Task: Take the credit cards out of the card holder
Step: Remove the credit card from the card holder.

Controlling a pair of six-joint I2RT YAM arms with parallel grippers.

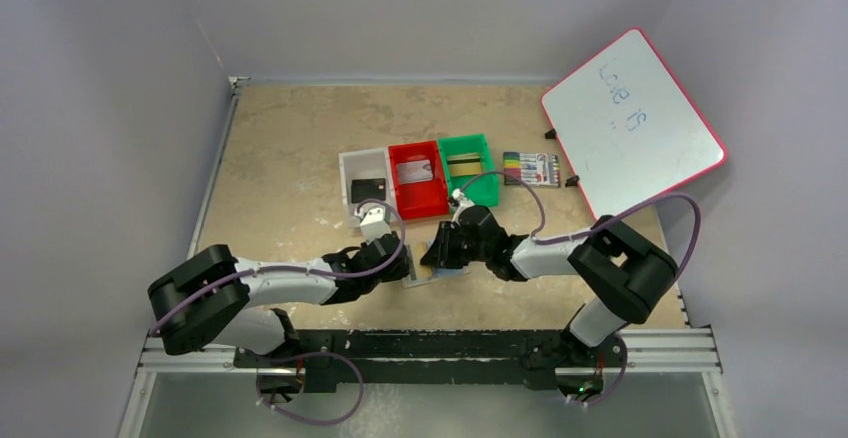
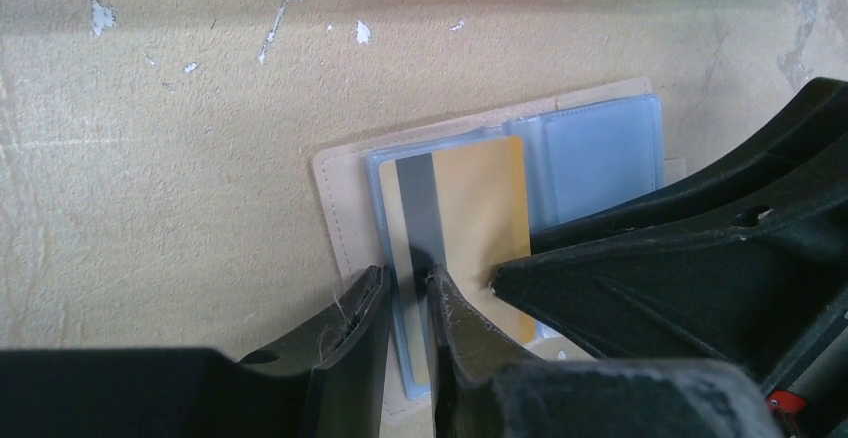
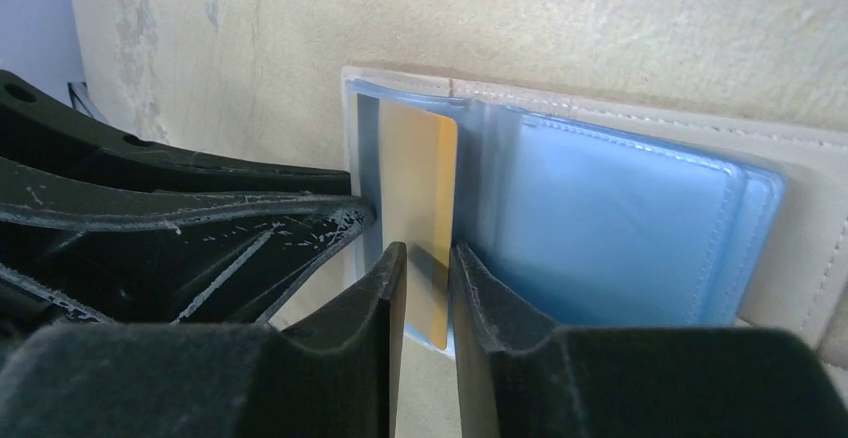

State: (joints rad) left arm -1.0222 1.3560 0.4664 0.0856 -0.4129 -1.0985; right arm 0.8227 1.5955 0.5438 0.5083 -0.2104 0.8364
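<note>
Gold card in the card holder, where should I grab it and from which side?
Take the gold card by the long edge that seems to poke out of its pocket, coming in from that open side. The rest lies flat, sleeved in the card holder, so only that side offers an edge.

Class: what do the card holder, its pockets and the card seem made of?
Card holder: probably matte tan leather or imitation, stitched along its edge. Pockets: clear bluish soft plastic, glossy. Card: stiff yellow plastic, seemingly, with a grey stripe.
</note>
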